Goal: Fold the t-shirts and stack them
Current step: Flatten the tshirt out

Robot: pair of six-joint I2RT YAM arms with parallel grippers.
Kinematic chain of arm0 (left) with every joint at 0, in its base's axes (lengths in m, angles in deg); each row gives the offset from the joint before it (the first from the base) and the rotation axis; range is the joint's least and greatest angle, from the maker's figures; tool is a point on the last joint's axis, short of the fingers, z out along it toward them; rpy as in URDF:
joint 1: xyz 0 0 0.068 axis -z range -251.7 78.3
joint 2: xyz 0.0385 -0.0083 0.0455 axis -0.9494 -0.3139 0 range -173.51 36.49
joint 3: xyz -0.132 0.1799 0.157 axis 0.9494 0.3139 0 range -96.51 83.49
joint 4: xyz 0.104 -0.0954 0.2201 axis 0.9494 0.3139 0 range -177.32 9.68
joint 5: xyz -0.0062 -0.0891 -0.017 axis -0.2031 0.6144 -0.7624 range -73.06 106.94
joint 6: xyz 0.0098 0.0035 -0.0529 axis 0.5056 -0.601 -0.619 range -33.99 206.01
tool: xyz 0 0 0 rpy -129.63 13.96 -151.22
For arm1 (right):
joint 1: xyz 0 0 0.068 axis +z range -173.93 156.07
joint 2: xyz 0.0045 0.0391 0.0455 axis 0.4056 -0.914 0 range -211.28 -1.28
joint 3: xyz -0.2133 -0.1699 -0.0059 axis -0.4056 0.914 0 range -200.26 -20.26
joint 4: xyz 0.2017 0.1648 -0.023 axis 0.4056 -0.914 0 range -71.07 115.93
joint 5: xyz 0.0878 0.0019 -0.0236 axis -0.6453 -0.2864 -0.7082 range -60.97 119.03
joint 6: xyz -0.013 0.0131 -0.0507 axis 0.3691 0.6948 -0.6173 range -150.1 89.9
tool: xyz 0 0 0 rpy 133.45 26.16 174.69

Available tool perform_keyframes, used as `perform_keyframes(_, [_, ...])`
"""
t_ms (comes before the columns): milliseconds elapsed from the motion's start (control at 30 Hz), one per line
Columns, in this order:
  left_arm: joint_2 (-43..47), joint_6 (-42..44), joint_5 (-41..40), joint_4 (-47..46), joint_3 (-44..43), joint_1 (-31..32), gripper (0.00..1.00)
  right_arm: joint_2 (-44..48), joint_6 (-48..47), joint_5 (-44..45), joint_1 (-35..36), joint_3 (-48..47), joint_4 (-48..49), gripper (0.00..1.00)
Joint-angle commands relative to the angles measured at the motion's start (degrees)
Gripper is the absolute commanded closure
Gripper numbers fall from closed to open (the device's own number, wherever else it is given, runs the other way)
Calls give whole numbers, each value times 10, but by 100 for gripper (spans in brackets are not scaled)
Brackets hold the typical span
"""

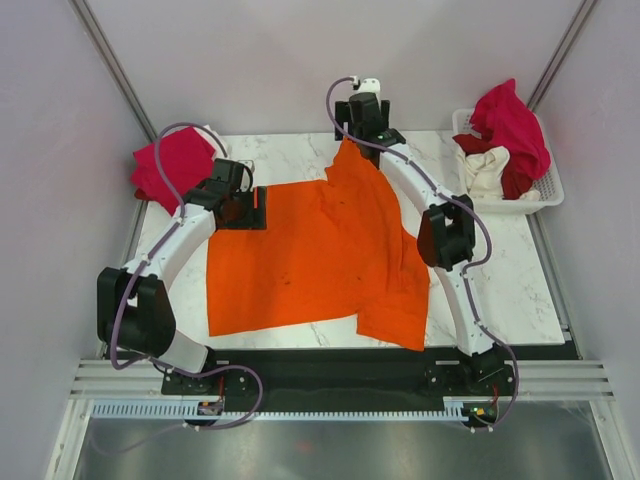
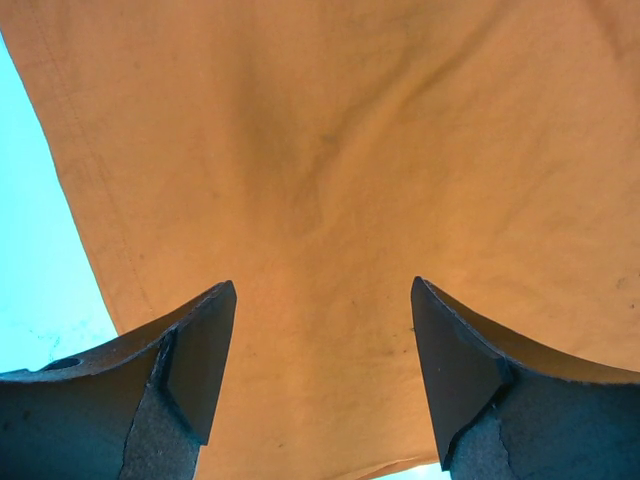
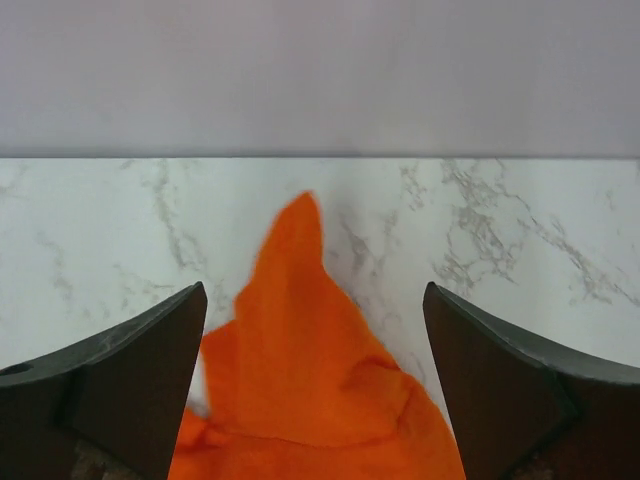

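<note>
A bright orange short-sleeved cloth t-shirt [image 1: 300,265] lies spread over the middle of the white marble-patterned table [image 1: 510,290], mostly flat. One part is drawn into a narrow point at the far edge, and a rumpled flap overlaps at its near right corner. The left gripper [image 2: 321,285] hangs over the shirt's far left edge with its jaws apart and nothing between them but the cloth below. It looks placed there to pinch that hem for a fold. The right gripper [image 3: 315,300] sits at the far tip of the shirt with its jaws standing wide around the fabric. The orange point is still in the air between them, ungripped. That puts the two arms at the shirt's far edge, which I judge is set up for smoothing it or folding it toward the near side. A crimson-pink shirt [image 1: 175,165] lies bunched at the far left corner, just beside the left arm. A white slotted plastic basket [image 1: 548,190] at the far right holds a crimson shirt [image 1: 515,125], a cream shirt [image 1: 485,170] and a dark red one [image 1: 518,182], heaped and unfolded. Nothing lies on the orange shirt, though the right arm's elbow hangs over its right side. The overlapped corner and the long ridge running toward the tip would likely spoil a clean fold unless flattened first.
</note>
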Motion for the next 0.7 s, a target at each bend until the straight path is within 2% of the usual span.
perform_keyframes(0, [4, -1, 7, -18, 5, 3, 22, -66, 39, 84, -58, -57, -135, 2])
perform_keyframes(67, [-1, -5, 10, -18, 5, 4, 22, -16, 73, 65, -90, 16, -136, 2])
perform_keyframes(100, [-4, -6, 12, -18, 3, 5, 22, 7, 95, 59, -106, 91, -126, 2])
perform_keyframes(200, [-5, -13, 13, -18, 5, 11, 22, 97, 104, 29, -115, 227, -73, 2])
perform_keyframes(400, [5, -10, -3, -18, 9, 32, 22, 231, 141, -55, -115, 404, -48, 2])
perform_keyframes(533, [23, -9, -11, -13, 10, 33, 21, 320, 166, -77, -115, 533, -26, 2])
perform_keyframes(667, [56, -16, 4, -3, 19, 33, 21, 400, 175, -135, -115, 628, -7, 9])
